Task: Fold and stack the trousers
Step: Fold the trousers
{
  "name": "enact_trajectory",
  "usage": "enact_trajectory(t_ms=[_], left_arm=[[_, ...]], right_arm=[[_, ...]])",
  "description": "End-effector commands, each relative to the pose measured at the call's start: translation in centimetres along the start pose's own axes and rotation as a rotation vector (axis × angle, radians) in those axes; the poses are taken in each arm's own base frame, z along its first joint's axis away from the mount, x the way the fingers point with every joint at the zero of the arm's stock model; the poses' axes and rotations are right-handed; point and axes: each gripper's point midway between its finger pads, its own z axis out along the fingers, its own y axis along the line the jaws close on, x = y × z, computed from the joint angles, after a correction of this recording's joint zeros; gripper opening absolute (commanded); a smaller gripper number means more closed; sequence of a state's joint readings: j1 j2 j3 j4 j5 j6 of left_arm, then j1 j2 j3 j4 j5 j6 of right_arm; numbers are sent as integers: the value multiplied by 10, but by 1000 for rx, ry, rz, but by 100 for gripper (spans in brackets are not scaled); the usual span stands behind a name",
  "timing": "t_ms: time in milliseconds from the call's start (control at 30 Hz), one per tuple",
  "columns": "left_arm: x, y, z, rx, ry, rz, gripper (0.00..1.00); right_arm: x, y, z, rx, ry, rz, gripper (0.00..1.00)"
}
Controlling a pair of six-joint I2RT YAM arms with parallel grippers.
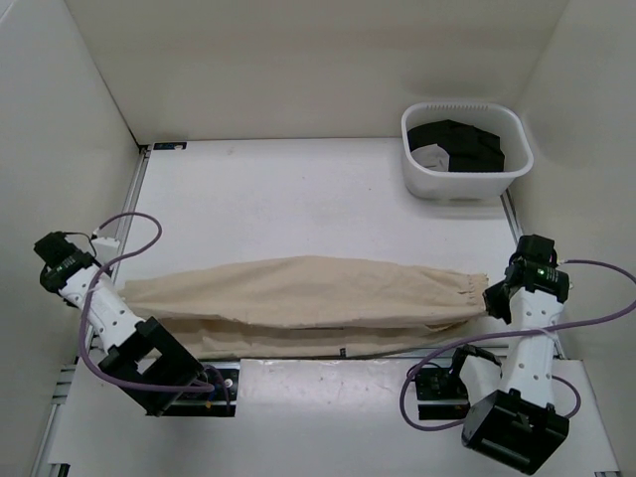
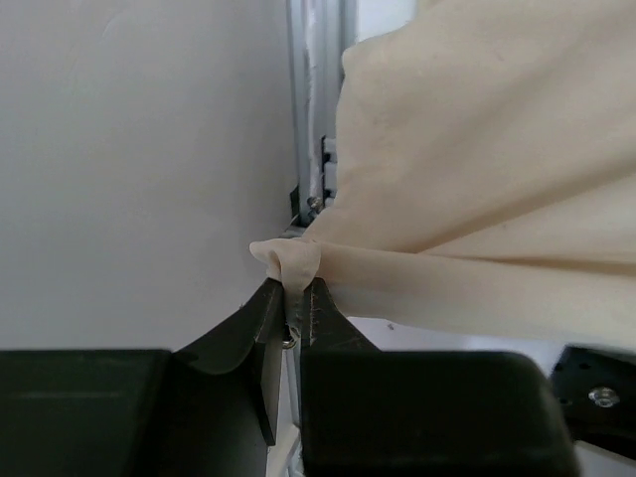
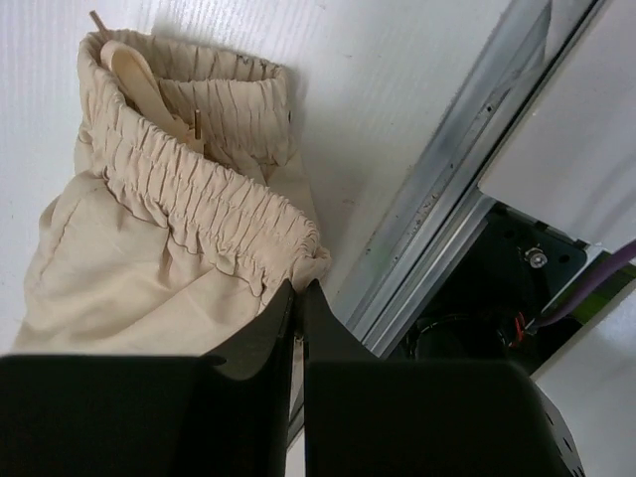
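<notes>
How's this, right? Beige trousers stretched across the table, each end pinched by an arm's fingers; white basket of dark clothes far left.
One error: the white basket of dark clothes stands far right, per the top view. The rest holds: beige trousers stretched across, left fingers and right fingers pinching the ends.

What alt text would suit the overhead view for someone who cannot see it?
Beige trousers lie stretched across a white table, one end pinched in the left pincer, the waistband end in the right pincer. A white basket holding dark cloth stands at the far right corner.
</notes>
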State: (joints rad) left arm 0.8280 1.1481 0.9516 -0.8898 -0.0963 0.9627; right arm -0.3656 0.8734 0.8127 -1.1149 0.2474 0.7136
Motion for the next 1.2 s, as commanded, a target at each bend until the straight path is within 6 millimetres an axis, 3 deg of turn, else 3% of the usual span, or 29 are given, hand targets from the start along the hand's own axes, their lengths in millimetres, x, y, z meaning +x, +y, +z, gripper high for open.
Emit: enact_trajectory(t_ms=[0, 133, 267, 300, 367, 400, 433, 467, 500, 600, 633, 700, 767, 900, 967, 1000, 1067, 1167], left_arm=[[12, 35, -10, -115, 7, 3, 14], [30, 38, -5, -102, 45, 4, 14], [44, 15, 9, -38, 73, 52, 14], [48, 11, 9, -35, 85, 71, 20], [59, -7, 17, 2, 112, 85, 29], [66, -16, 20, 16, 132, 87, 39], [69, -21, 22, 29, 138, 88, 46], [74, -24, 23, 32, 159, 89, 49], [81, -24, 23, 30, 188, 83, 52], [96, -17, 21, 28, 238, 71, 53], [102, -2, 15, -15, 252, 46, 53], [108, 9, 15, -23, 274, 30, 56], [110, 22, 13, -35, 307, 41, 56], [118, 21, 8, -13, 364, 70, 56], [108, 30, -3, -24, 325, 66, 56], [103, 32, -9, -21, 297, 64, 56], [79, 32, -25, 26, 204, 64, 60], [44, 21, -22, 80, 88, 53, 63]], right_arm=[[-5, -16, -5, 62, -55, 22, 0], [-2, -24, -1, 84, -65, 20, 0], [8, -27, 6, 92, -37, 14, 0], [10, -28, 5, 99, -30, 33, 0], [8, -35, 4, 131, -52, 45, 16], [9, -39, 4, 149, -53, 62, 30], [7, -41, 1, 164, -60, 69, 51], [3, -43, -4, 174, -77, 82, 81], [-3, -48, -8, 201, -107, 101, 86], [-26, -47, -35, 183, -206, 126, 87], [-35, -52, -45, 194, -253, 127, 87], [-53, -45, -66, 152, -325, 125, 87], [-64, -36, -73, 119, -359, 96, 87], [-63, 11, -72, -92, -312, -46, 83], [-51, 35, -64, -203, -251, -138, 79], [-36, 53, -56, -283, -185, -176, 76], [-22, 63, -47, -315, -131, -196, 72], [10, 79, -27, -343, -53, -258, 59]])
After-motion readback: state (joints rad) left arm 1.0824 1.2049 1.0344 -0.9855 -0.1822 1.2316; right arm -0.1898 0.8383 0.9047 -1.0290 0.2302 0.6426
